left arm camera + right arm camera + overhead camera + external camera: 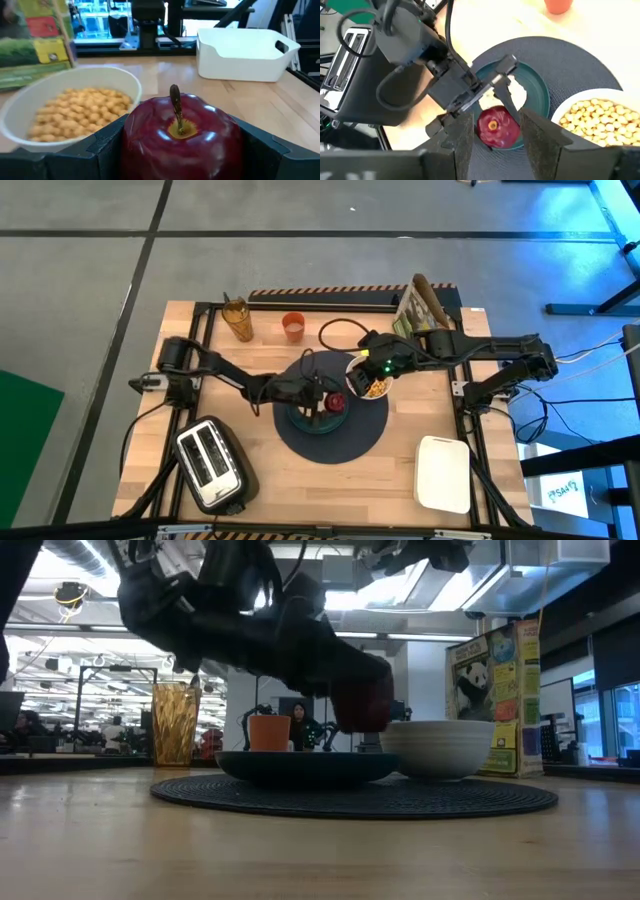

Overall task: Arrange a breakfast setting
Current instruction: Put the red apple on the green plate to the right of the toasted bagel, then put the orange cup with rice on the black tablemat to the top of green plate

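Apple (181,137) sits clamped between the left gripper (175,150) fingers, low over the plate (536,92) for setting down. Right gripper (495,137) hovers above, fingers partly apart and holding nothing, near the bowl (372,380).

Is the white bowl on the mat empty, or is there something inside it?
Not empty. The white bowl holds small yellow-tan cereal pieces, covering its bottom in the left wrist view and visible again in the right wrist view.

robotics lab / open workspace: wooden table (300,470) on a black frame over grey concrete floor (70,280), exposed ducts and strip lights overhead (80,560), benches with gear and seated people (299,720) behind
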`<state>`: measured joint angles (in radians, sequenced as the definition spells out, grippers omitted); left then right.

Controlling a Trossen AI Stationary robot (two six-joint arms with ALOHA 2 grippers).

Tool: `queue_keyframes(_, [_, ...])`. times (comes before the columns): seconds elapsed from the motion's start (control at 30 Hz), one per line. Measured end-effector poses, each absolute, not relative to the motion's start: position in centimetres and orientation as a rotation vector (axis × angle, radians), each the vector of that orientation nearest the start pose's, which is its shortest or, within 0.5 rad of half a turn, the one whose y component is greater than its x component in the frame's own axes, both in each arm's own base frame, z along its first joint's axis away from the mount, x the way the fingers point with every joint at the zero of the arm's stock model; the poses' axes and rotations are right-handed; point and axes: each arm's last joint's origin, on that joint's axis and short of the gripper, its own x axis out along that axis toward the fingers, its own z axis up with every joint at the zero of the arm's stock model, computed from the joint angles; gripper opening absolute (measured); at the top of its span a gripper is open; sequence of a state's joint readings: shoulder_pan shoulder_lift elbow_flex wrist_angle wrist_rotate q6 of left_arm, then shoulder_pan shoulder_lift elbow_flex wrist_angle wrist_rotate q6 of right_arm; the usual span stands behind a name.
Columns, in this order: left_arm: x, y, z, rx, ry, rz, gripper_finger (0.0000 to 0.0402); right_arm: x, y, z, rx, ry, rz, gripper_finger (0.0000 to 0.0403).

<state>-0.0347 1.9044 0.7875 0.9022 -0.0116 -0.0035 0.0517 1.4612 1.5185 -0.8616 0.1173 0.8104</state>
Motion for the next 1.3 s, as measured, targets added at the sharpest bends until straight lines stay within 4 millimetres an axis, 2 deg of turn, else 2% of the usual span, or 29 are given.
queue_keyframes(0.33, [36.7,-1.2,11.4,-0.009,0.260,-0.008,0.0284,29.8,2.2,37.0,0.747,0.751,-0.344,0.0150])
queue_keyframes(0.47, [36.6,-0.9,11.1,0.000,0.288,0.010,0.0303,29.8,2.4,37.0,0.748,0.750,-0.346,0.0150])
queue_keyframes(0.77, [36.6,-0.5,11.0,-0.026,0.304,0.030,0.0312,29.8,2.7,37.0,0.758,0.748,-0.351,0.0150])
queue_keyframes(0.93, [36.4,-0.5,10.5,-0.081,0.356,0.045,0.0344,29.8,2.7,37.0,0.757,0.746,-0.353,0.0150])
queue_keyframes(1.13, [36.2,-0.5,11.6,-0.111,0.346,0.050,0.0395,29.8,2.6,37.0,0.743,0.734,-0.373,0.0150])
queue_keyframes(1.3, [35.8,-0.1,15.3,-0.111,0.273,0.068,0.0393,29.8,2.5,37.0,0.715,0.728,-0.379,0.0150])
